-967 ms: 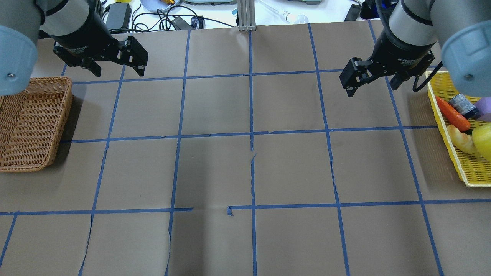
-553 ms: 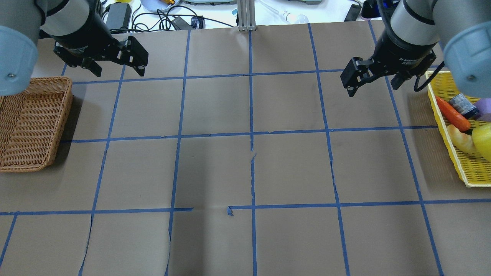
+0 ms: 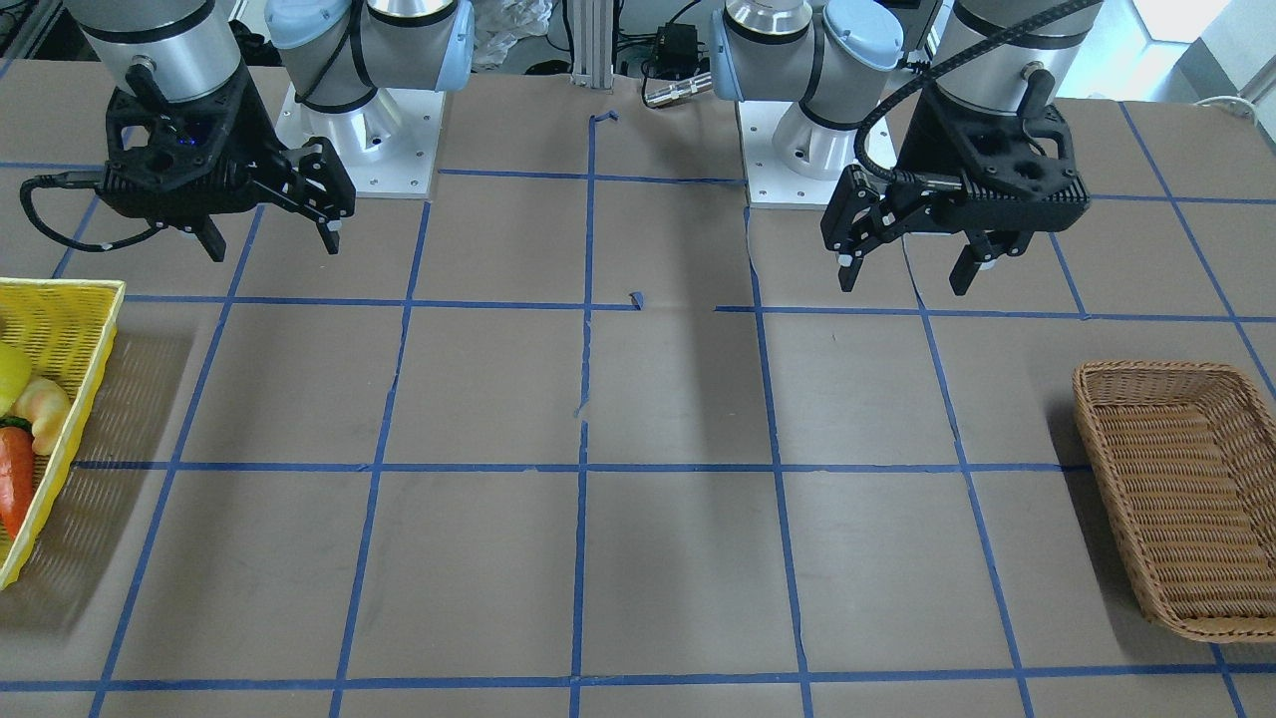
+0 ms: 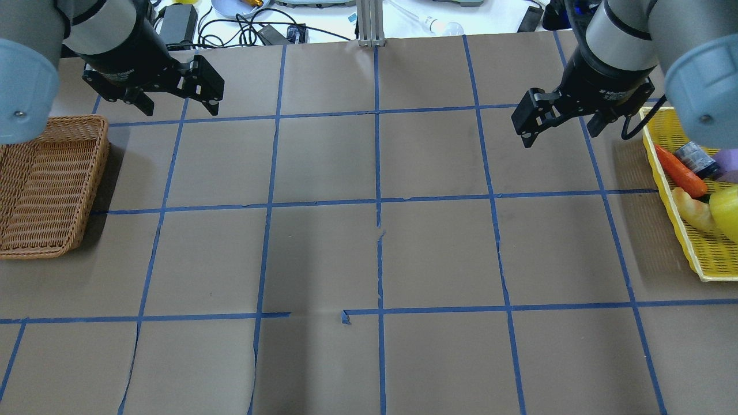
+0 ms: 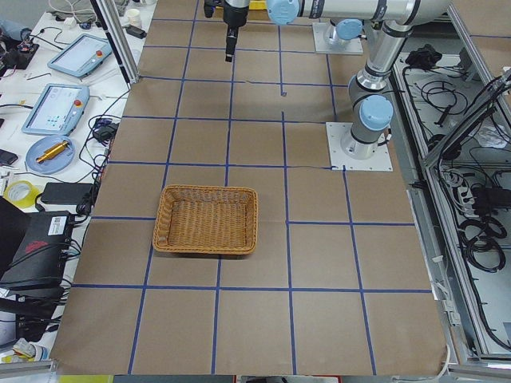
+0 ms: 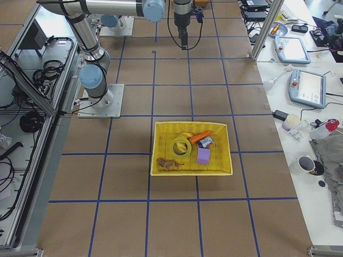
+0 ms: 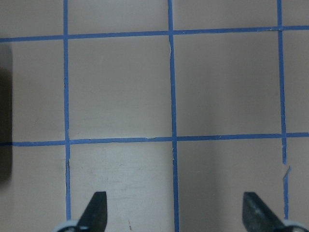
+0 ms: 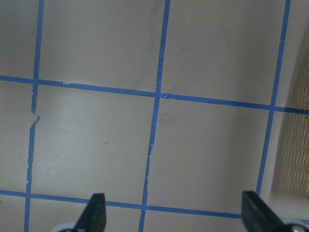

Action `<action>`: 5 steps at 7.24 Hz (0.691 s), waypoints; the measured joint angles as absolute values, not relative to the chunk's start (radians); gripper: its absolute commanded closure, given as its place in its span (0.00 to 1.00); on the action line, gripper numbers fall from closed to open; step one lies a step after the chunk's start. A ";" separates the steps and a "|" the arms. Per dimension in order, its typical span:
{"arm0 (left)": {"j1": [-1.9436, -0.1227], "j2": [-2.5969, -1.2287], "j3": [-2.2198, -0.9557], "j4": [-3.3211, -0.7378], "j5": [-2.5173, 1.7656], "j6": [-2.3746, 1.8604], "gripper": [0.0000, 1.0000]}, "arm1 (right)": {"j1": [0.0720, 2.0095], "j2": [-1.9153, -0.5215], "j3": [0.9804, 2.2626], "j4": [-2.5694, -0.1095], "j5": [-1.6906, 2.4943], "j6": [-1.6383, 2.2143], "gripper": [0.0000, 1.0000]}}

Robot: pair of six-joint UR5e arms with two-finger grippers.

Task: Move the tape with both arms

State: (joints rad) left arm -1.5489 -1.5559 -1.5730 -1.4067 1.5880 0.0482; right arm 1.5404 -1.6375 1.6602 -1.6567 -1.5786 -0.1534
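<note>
The yellow tape roll [image 6: 181,145] lies in the yellow basket [image 6: 161,128] at the table's right end. Its edge also shows in the overhead view [image 4: 727,212] and in the front view [image 3: 8,377]. My right gripper [image 4: 562,129] is open and empty above the table, just left of that basket; it also shows in the front view [image 3: 274,249]. My left gripper [image 4: 179,106] is open and empty at the far left, beyond the wicker basket [image 4: 86,173]; it also shows in the front view [image 3: 902,284]. Both wrist views show open fingertips [image 7: 94,212] [image 8: 96,212] over bare brown paper.
The yellow basket also holds a carrot [image 4: 680,171], a small can [image 4: 696,158], a purple block [image 6: 202,155] and a bread-like piece [image 4: 692,210]. The wicker basket [image 3: 1097,399] holds nothing. Blue tape lines [image 4: 377,202] form a grid. Cables and devices [image 4: 230,26] lie past the far edge.
Both arms have shifted only very slightly. Both grippers stay open and empty.
</note>
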 measured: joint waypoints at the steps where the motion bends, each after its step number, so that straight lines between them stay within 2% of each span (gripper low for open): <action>1: -1.548 -1.555 -1.575 -1.407 1.589 0.048 0.00 | 1.541 -1.636 1.660 -1.657 -1.578 -0.153 0.00; 5: -1.551 -1.557 -1.579 -1.396 1.589 0.048 0.00 | 1.541 -1.634 1.661 -1.657 -1.580 -0.153 0.00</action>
